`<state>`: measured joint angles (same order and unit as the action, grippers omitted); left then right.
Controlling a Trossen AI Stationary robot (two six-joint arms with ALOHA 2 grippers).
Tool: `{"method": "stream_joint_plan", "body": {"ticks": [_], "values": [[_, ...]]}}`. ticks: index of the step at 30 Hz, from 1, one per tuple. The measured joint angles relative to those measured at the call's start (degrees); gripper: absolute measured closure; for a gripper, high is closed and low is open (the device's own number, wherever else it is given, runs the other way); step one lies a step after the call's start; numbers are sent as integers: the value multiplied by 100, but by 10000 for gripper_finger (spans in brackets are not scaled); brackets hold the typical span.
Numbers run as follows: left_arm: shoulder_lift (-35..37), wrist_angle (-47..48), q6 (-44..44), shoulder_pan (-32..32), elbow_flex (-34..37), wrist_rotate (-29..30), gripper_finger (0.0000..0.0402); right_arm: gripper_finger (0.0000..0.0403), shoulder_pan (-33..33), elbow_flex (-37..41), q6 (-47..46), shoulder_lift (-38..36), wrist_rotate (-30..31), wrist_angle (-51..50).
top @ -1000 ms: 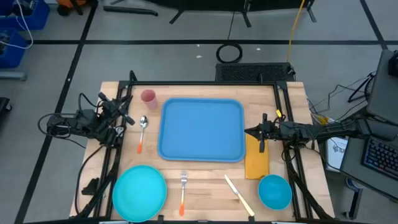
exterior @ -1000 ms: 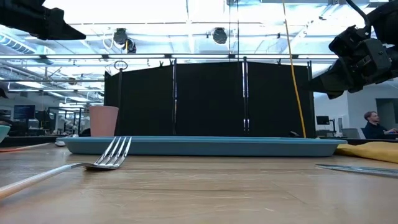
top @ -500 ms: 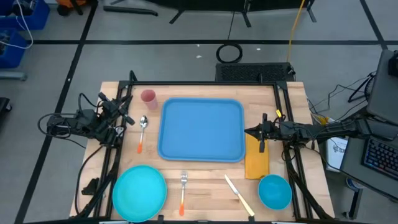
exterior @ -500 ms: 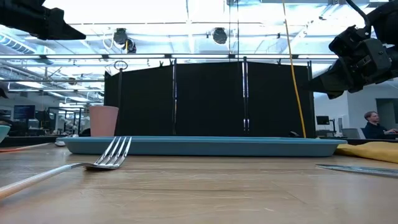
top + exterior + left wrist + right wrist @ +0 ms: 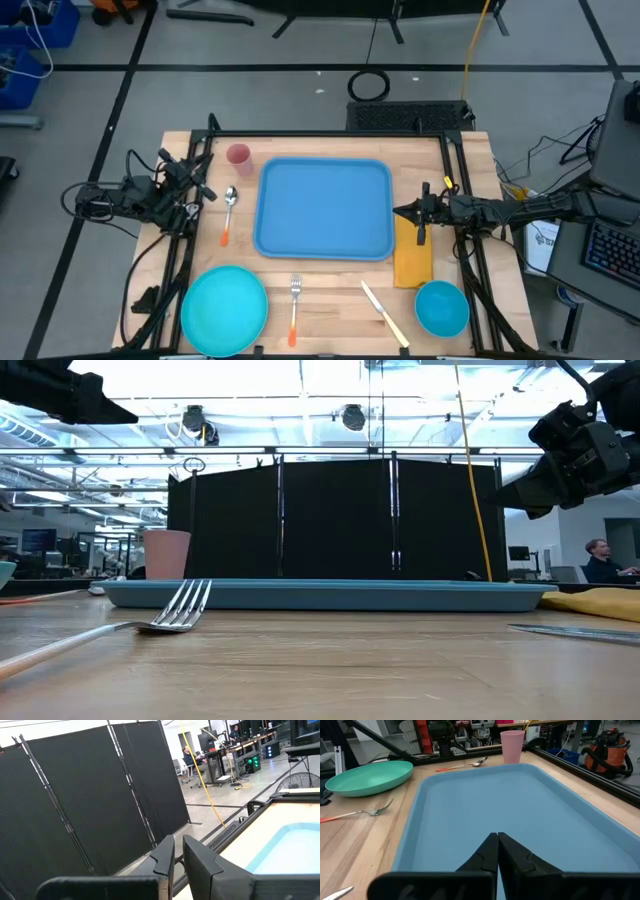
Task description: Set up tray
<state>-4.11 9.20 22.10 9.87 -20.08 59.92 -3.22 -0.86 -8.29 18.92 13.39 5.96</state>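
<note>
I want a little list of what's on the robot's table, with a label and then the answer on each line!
tray: light-blue tray, middle of the table, nothing on it
plate: teal plate, near left corner
bowl: blue bowl, near right corner
cup: pink cup, beside tray's far left corner
cutlery: spoon, fork, knife, all on the wood
napkin: yellow napkin, right of tray
left end effector: nearly shut, empty
right end effector: shut, empty

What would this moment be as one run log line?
tray: empty, centre | left tool: nearly shut, idle | right tool: shut, idle at tray edge
</note>
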Motion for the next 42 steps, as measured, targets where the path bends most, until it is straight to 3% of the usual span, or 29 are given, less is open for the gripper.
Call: {"method": "stream_joint_plan", "body": {"ticks": [23, 42], "values": [[-1, 1, 0, 1, -1, 0, 357, 403, 0, 0, 1, 1, 1, 0], [-1, 0, 1, 0, 0, 0, 357, 403, 5, 2, 569, 2, 149, 98]]}}
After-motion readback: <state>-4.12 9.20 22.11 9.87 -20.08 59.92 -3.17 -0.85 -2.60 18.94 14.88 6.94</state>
